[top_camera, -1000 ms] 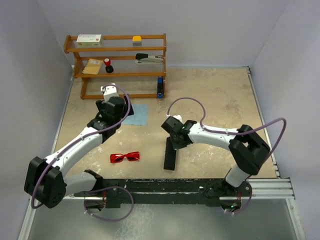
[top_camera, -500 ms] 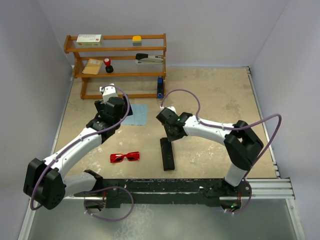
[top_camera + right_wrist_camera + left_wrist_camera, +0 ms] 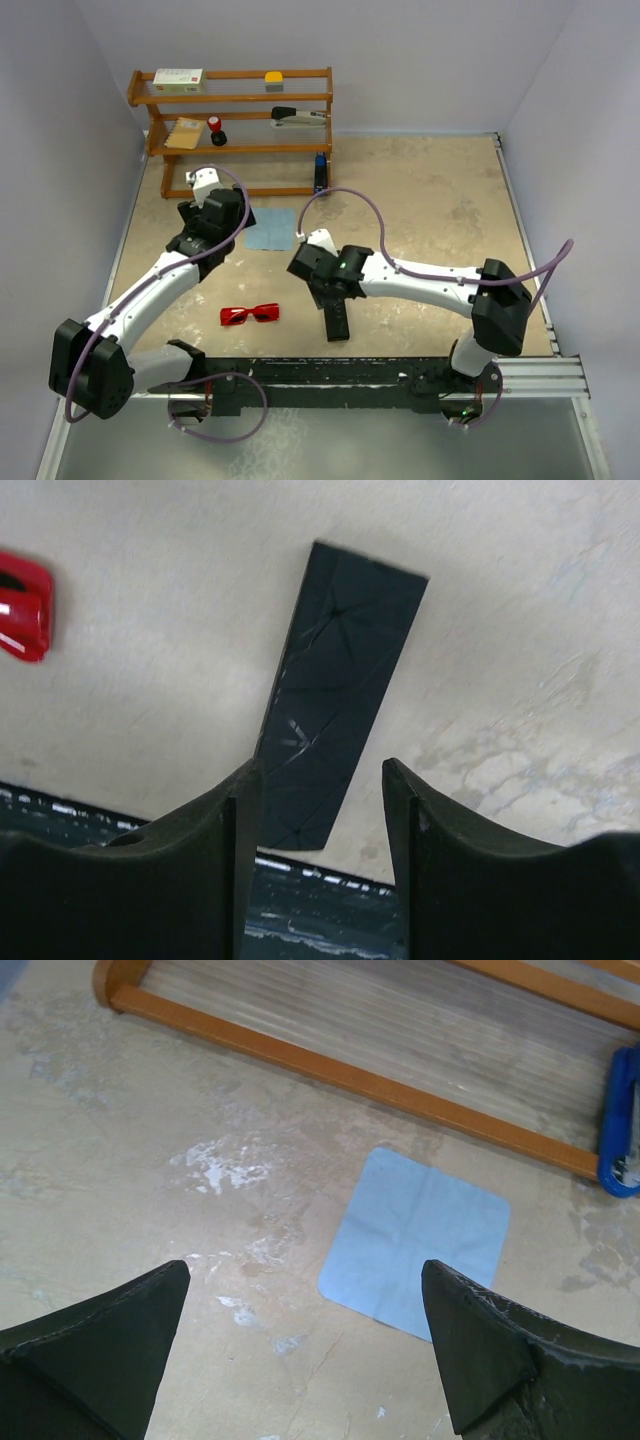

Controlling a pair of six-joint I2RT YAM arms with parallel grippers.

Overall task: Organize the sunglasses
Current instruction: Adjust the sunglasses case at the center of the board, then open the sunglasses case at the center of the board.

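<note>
Right wrist shows right hand (image 3: 320, 775) partly open, empty, over black case (image 3: 345, 660).

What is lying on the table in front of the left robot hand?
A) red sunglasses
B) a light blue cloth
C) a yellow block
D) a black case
B: the left wrist view shows the light blue cloth lying flat just ahead of the open left gripper.

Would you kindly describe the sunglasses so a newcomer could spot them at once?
From the wooden shelf at the far left, come nearer past the blue cloth. The sunglasses lie left of the black case, the tabletop's only red thing.
</note>
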